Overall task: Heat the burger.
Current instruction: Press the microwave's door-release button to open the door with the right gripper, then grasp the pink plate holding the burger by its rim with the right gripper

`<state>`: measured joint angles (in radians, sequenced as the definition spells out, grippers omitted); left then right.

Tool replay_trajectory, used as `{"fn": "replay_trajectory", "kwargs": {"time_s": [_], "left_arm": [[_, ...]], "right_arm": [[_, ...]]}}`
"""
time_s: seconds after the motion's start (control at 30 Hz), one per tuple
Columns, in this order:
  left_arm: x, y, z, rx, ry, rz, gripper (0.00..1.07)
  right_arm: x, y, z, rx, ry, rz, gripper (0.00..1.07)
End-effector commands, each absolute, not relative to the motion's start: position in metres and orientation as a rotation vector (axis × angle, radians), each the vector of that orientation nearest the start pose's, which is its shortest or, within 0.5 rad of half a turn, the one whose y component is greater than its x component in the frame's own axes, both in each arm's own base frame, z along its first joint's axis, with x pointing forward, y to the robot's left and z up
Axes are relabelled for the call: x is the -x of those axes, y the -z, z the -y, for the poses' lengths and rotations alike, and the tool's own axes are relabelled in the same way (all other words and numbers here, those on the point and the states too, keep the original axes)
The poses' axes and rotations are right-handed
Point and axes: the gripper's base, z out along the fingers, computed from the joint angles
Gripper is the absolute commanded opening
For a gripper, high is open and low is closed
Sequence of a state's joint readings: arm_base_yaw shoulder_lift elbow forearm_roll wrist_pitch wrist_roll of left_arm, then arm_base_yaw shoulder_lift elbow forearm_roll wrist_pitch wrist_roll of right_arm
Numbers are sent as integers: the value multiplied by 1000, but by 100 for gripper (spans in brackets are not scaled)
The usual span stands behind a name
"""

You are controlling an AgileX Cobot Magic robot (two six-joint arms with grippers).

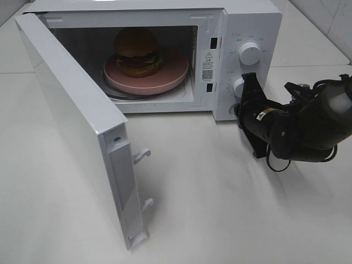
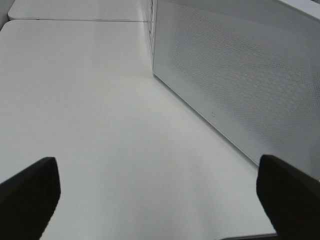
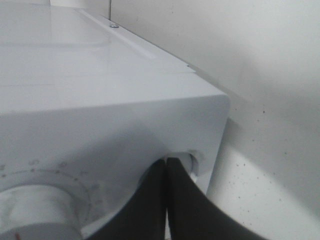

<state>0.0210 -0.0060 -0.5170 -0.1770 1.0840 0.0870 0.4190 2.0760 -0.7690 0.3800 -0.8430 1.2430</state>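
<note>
**Burger loaded, door wide open, right fingers at the panel**

Nearest the high camera, at 7 o'clock, the microwave door (image 1: 71, 126) stands swung wide with its latch hooks bare. It has to close before any heating. That probably explains the left gripper (image 2: 157, 167), which sits beside the door's dotted outer face with its fingers spread wide and nothing between them. This gripper lies outside the high view, so how near it is to the door is hard to judge.

At 3 o'clock the right arm reaches low over the table (image 1: 220, 192) to the control panel. The right gripper (image 3: 167, 162) has its fingers pressed together and empty, probably to form one poking tip. The tip is at a small round white button (image 3: 192, 162) on the panel's lower corner. Whether it touches the button, and what the button does, cannot be made out.

Farthest, at 12 o'clock, the burger (image 1: 137, 52) sits upright on a pink plate (image 1: 173, 71) inside the microwave (image 1: 242, 22), roughly centred so it can turn freely. Its far side and most of the tray beneath are hidden. The upper knob (image 1: 250, 52) shows clearly, while the lower knob (image 1: 239, 86) is partly behind the arm. The dial markings are too small to read.
</note>
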Motion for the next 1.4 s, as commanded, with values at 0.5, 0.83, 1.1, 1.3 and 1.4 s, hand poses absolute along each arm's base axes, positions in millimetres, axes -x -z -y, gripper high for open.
{"fn": "replay_trajectory", "kwargs": {"time_s": [0.5, 0.83, 1.1, 1.3, 1.4], "left_arm": [[9, -282, 15, -74, 151, -2016, 100], [9, -282, 15, -74, 151, -2016, 100], [9, -282, 15, -74, 151, -2016, 100], [9, -282, 15, -74, 151, -2016, 100], [9, -282, 15, -74, 151, -2016, 100]], "right_arm": [[-303, -111, -110, -1199, -973, -1805, 0], [-278, -137, -106, -1065, -865, -2000, 0], [-263, -165, -104, -868, -777, -2128, 0], [-251, -183, -102, -656, -683, -2225, 0], [-245, -190, -101, -554, -640, -2264, 0]]}}
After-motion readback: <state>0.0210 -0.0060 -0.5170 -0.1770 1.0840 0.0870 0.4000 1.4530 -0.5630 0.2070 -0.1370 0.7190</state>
